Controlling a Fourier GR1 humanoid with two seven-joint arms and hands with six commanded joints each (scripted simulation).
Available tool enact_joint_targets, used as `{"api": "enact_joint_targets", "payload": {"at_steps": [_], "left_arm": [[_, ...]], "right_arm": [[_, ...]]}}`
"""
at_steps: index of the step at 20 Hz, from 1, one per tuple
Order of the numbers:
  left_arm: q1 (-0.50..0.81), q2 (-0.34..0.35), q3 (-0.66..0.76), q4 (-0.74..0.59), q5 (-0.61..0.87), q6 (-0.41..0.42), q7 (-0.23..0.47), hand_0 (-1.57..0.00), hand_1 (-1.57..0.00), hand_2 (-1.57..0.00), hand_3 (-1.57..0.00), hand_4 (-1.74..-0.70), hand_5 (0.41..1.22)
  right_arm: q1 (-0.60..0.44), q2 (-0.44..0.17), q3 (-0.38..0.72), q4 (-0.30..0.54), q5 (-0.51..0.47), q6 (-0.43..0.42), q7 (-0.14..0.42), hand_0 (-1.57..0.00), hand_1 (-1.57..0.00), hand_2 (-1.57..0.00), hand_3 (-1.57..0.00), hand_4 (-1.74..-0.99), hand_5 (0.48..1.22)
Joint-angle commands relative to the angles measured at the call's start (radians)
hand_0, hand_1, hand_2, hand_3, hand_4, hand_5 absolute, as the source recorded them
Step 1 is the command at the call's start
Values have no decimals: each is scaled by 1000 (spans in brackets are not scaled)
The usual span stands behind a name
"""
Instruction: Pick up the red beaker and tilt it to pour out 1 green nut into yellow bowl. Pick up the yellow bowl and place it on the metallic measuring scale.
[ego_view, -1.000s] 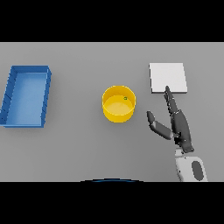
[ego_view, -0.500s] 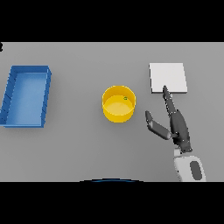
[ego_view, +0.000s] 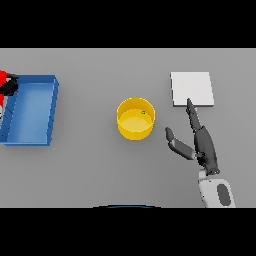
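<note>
The yellow bowl (ego_view: 135, 120) stands at the table's middle with one small green nut (ego_view: 143, 112) inside, near its far right wall. The metallic scale (ego_view: 192, 88), a pale square plate, lies to the bowl's right and farther back. My right hand (ego_view: 202, 145) hovers open above the table, right of the bowl and in front of the scale, fingers straight towards the scale's near edge and thumb spread towards the bowl, touching neither. At the far left edge the red beaker (ego_view: 2, 78) is mostly cut off, and my left hand (ego_view: 10, 86) is curled round it over the tray's far left corner.
A blue rectangular tray (ego_view: 52, 107) lies at the left of the table, with nothing visible inside it.
The left hand with the red beaker has come into view at the left edge over the blue tray. The right hand, bowl and scale have stayed where they were.
</note>
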Motion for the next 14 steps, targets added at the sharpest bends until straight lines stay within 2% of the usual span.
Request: {"api": "enact_joint_targets", "payload": {"at_steps": [1,2,3,4,5,6,7,8,10,12,14], "left_arm": [[22,11,-15,-28,14,-9,4,-1571,-1571,-1571,-1366,-1735,955],[37,35,-31,-66,31,-33,17,-1571,-1571,-1571,-1407,-1661,888],[50,51,-38,-100,51,-50,-4,-1571,-1571,-1571,-1368,-1493,827],[50,72,-56,-121,44,-95,-24,-1571,-1545,-1489,-1238,-1311,774],[66,96,-60,-147,50,-133,-60,-1495,-1380,-1311,-1098,-1155,740],[86,107,-54,-169,77,-187,-101,-1253,-1104,-1049,-884,-1031,714],[91,108,-54,-168,93,-221,-104,-1003,-883,-839,-707,-933,697],[90,115,-50,-170,105,-249,-106,-802,-706,-671,-565,-870,682],[89,139,-74,-174,78,-280,-91,-513,-452,-429,-361,-785,656],[75,130,-92,-149,47,-284,-98,-328,-289,-274,-231,-750,647],[62,115,-98,-117,27,-275,-104,-209,-184,-175,-147,-729,647]], "right_arm": [[-1,-2,-1,1,-3,3,-3,1,1,1,1,-1168,679],[-8,4,4,-1,-1,2,15,1,1,1,1,-1165,678],[-11,0,0,0,1,0,18,1,1,1,1,-1165,675],[-10,-3,-3,3,3,-3,18,1,1,1,1,-1163,671],[-6,1,4,-1,7,-3,18,1,1,1,1,-1159,669],[-5,-3,1,7,4,0,11,1,1,1,1,-1161,669],[-5,2,2,9,1,-1,4,1,1,1,1,-1162,671],[0,1,1,2,-4,1,-5,1,1,1,1,-1156,673],[-4,1,4,9,2,0,-11,1,1,1,1,-1147,680],[-2,-6,-2,3,-10,9,-6,1,1,1,1,-1148,688],[-11,-8,-2,4,3,0,11,1,1,1,1,-1160,688]]}}
